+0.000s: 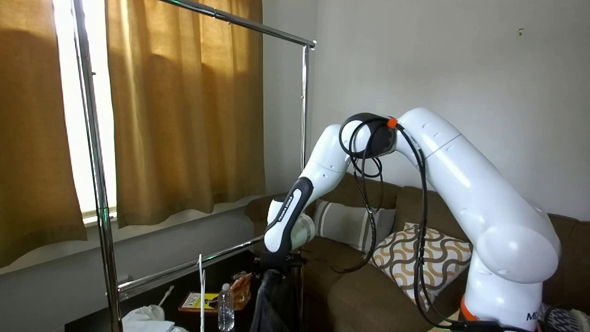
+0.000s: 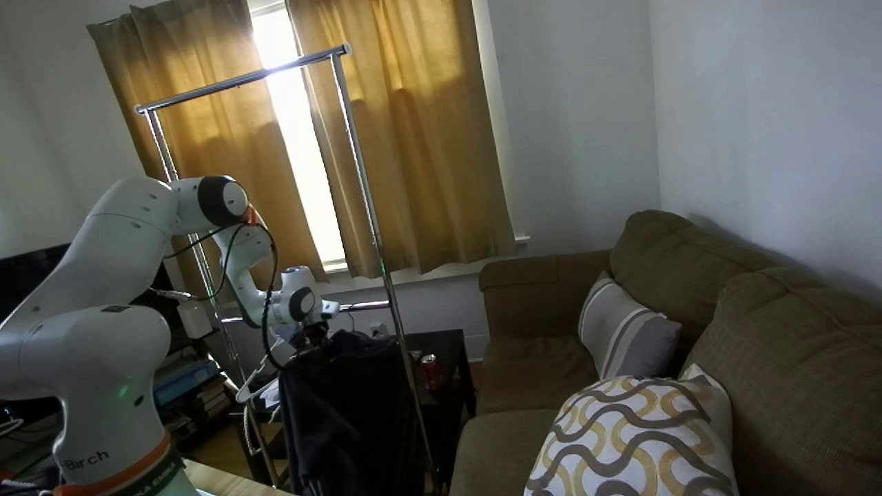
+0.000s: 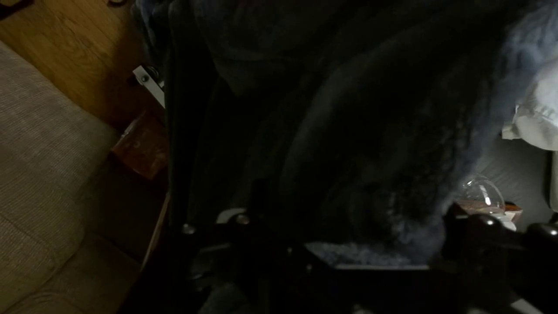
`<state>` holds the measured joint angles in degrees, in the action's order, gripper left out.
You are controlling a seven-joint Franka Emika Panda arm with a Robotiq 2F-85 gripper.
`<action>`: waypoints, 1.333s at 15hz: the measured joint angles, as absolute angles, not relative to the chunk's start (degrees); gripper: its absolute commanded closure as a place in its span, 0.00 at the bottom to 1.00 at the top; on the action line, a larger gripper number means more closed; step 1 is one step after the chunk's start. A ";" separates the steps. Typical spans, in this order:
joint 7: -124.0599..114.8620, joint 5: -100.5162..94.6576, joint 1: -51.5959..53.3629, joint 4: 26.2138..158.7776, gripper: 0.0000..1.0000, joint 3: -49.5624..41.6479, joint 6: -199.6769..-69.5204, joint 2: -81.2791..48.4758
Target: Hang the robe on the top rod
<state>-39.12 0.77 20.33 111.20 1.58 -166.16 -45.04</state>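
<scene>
At the left of the frame in an exterior view, the white arm (image 2: 114, 248) was arched up from the lower left and bent down toward the lower centre. Across the upper left, the top rod (image 2: 207, 90) was carried by two upright silver poles (image 2: 362, 172), with tan curtains (image 2: 427, 158) seen behind. Left of centre, in the lower half, the gripper (image 2: 316, 334) was set at the upper edge of the robe (image 2: 344, 406). Its fingertips were lost in dark cloth and shadow, so it could not be told whether they were closed on the fabric or parted. The robe was draped downward from there to the bottom of both exterior views, well beneath the top rod. Farther right, below centre, a red can (image 2: 431, 372) was stood on a dark side table (image 2: 451, 342), and a striped pillow (image 2: 623, 331) and a wave-patterned pillow (image 2: 634, 434) were propped on the brown sofa (image 2: 544, 286). In the wrist view, the left was taken up by the sofa, the middle was filled by the robe's dark folds, and a clear bottle (image 3: 481, 194) was shown toward the right edge, beside the robe.
</scene>
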 measured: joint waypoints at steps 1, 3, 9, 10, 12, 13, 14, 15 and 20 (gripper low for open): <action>-38.80 1.29 20.25 111.15 0.55 1.52 -166.16 -45.12; -38.15 1.92 20.20 111.20 0.70 1.21 -166.19 -45.07; -34.13 2.85 18.94 114.11 1.00 0.85 -168.78 -43.67; -33.23 2.90 18.68 115.08 0.97 0.80 -169.94 -43.33; -31.18 2.91 18.56 116.97 0.97 0.31 -172.22 -42.63; -30.12 2.91 18.65 117.94 0.97 -0.05 -173.22 -42.23; -29.13 2.91 18.72 118.93 0.97 -0.37 -174.23 -41.74; -28.28 2.91 18.85 119.95 0.97 -0.68 -175.24 -41.19; -25.61 2.91 22.69 125.33 0.97 -4.47 -179.03 -37.53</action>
